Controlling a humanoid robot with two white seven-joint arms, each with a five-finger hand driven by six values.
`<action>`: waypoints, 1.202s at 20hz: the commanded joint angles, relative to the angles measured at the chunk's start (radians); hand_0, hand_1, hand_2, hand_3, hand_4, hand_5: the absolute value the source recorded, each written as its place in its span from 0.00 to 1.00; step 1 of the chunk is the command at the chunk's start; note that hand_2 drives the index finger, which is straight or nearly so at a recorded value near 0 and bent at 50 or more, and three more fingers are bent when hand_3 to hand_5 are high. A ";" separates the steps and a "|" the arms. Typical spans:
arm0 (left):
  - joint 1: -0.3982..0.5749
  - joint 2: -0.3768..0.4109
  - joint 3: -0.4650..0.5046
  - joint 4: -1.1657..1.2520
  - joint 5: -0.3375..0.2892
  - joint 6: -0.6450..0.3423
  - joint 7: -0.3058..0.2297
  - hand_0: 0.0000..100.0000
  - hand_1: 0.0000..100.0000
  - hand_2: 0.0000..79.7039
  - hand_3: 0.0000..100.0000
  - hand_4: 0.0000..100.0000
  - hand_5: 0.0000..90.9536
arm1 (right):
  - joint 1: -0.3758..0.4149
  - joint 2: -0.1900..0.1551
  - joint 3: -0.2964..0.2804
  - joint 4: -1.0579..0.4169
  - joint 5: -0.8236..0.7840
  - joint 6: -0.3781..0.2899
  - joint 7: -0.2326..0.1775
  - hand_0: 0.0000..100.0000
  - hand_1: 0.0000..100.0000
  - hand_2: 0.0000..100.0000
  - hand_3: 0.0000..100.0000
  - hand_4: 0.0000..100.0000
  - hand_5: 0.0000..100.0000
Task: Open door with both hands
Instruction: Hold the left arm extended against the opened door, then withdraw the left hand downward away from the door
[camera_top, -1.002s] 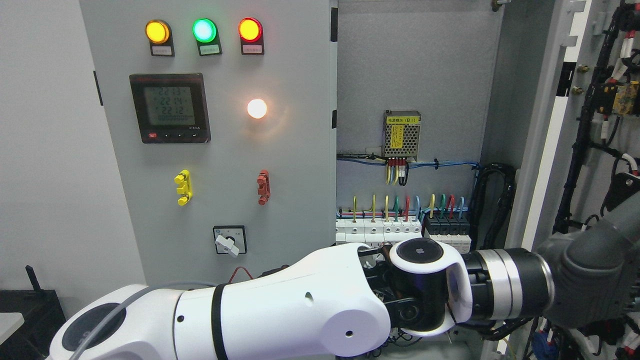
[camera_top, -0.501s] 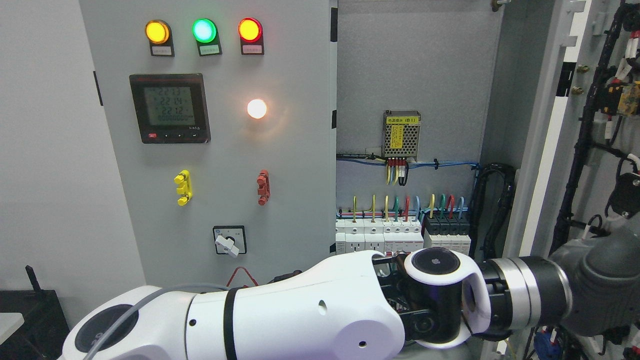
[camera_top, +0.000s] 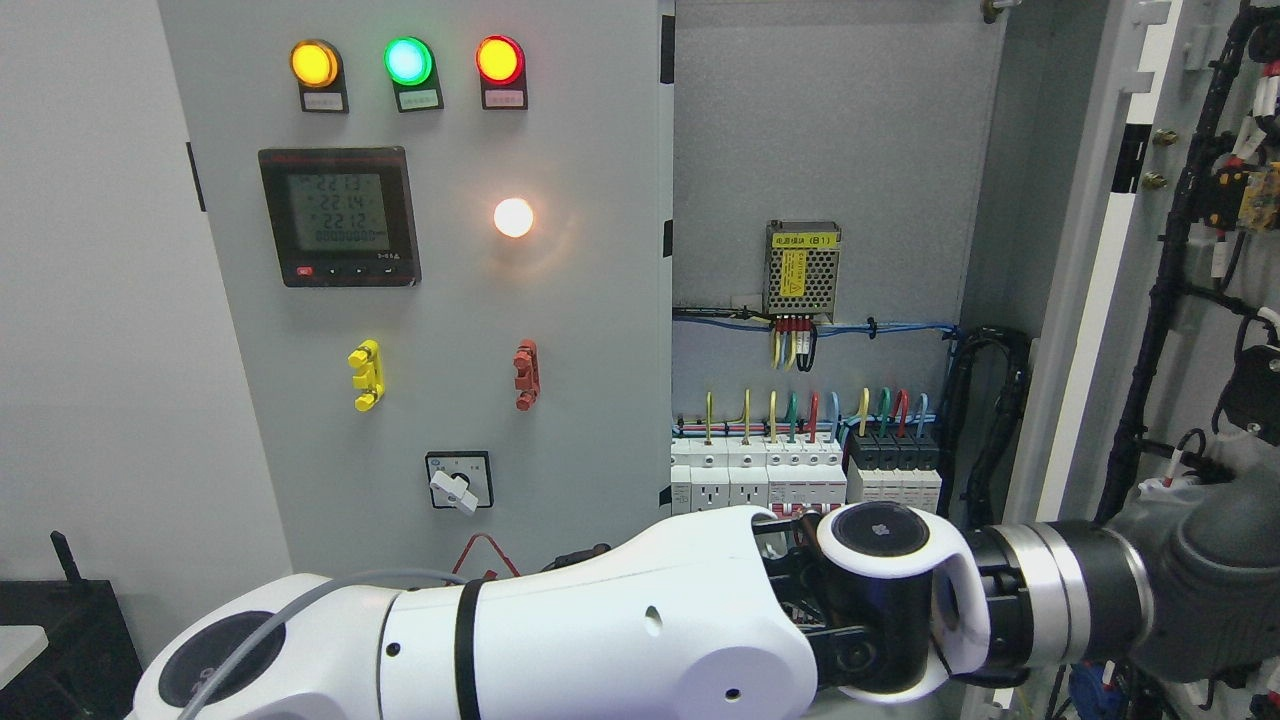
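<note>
Left hand (camera_top: 1215, 580): grey, cut off by right edge; fingers unseen. Left arm (camera_top: 600, 640) covers cabinet's lower interior and breaker row (camera_top: 800, 480) bottom. Meter (camera_top: 338, 216) digits blurred. Labels under indicator lamps (camera_top: 407, 62) too small to read.

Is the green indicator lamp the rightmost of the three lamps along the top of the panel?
No, the green lamp sits in the middle, between the amber lamp and red lamp.
</note>
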 joint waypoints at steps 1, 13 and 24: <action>0.048 0.130 0.009 0.036 -0.050 0.010 -0.041 0.00 0.00 0.00 0.00 0.00 0.00 | 0.000 -0.001 0.000 0.000 0.001 0.000 0.000 0.38 0.00 0.00 0.00 0.00 0.00; 0.449 0.617 0.237 -0.134 -0.322 0.065 -0.236 0.00 0.00 0.00 0.00 0.00 0.00 | 0.000 0.000 0.000 0.000 0.001 0.000 0.000 0.38 0.00 0.00 0.00 0.00 0.00; 0.909 0.955 0.504 -0.240 -0.421 0.064 -0.314 0.00 0.00 0.00 0.00 0.00 0.00 | 0.000 0.000 0.000 0.000 0.001 0.000 0.002 0.38 0.00 0.00 0.00 0.00 0.00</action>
